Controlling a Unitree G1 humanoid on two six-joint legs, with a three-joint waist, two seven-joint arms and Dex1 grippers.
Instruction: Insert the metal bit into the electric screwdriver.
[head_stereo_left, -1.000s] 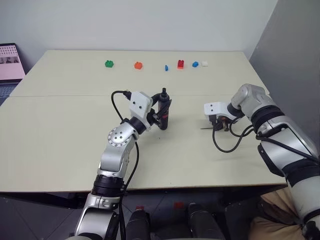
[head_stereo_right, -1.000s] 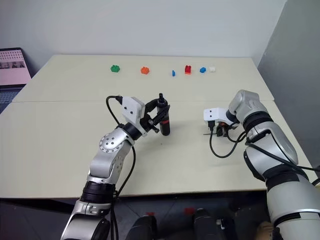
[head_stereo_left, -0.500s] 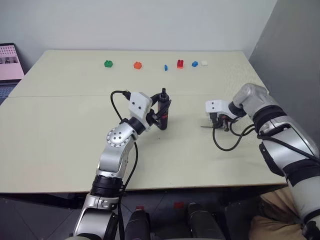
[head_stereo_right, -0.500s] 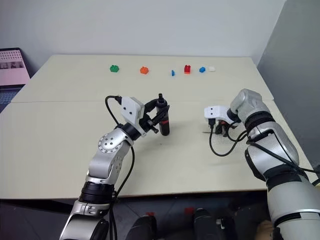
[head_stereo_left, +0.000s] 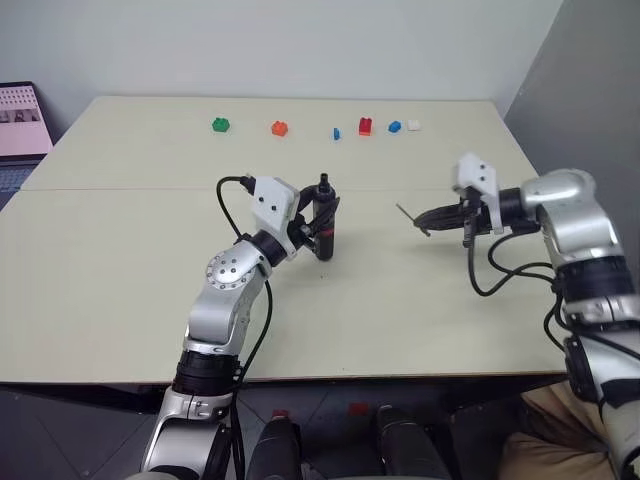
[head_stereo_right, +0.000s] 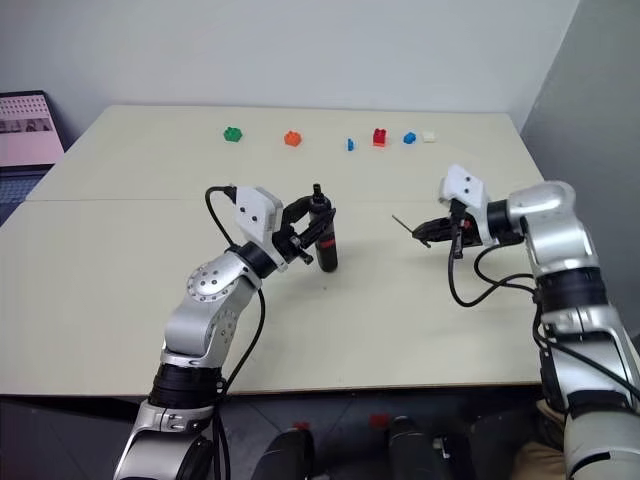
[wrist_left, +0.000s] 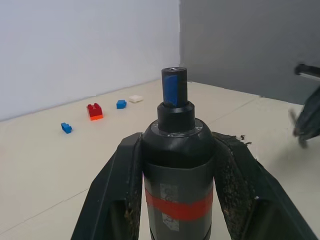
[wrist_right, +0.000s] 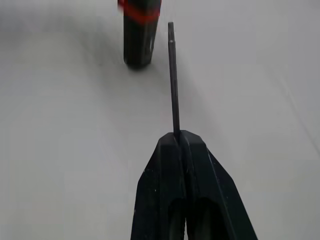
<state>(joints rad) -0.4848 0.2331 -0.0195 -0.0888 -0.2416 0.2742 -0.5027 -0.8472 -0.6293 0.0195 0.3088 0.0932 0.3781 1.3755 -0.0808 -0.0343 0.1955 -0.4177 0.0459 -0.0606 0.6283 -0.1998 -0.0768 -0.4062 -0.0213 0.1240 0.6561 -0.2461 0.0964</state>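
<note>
Left gripper (head_stereo_left: 322, 213) clamps the screwdriver (head_stereo_left: 325, 218) upright over the table (head_stereo_left: 120, 260); right gripper (head_stereo_left: 425, 215), off to the side above the table, pinches the thin bit (head_stereo_left: 409, 217) between closed fingers

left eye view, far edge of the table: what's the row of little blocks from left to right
green block → orange block → small blue piece → red block → blue block → white block
</note>
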